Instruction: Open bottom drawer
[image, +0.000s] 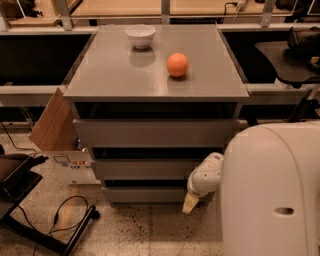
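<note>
The grey cabinet (155, 80) stands in the middle of the camera view with three flat drawer fronts. The bottom drawer (145, 194) is the lowest front, closed, just above the floor. My gripper (190, 202) hangs at the end of the white arm (270, 190), its cream tip right in front of the bottom drawer's right part, close to or touching the front. The arm's large white body fills the lower right and hides the cabinet's right lower corner.
A white bowl (140, 36) and an orange (177, 65) sit on the cabinet top. A cardboard box (57, 132) leans at the cabinet's left. A black stand and cable (60, 225) lie on the speckled floor at lower left. Dark tables flank both sides.
</note>
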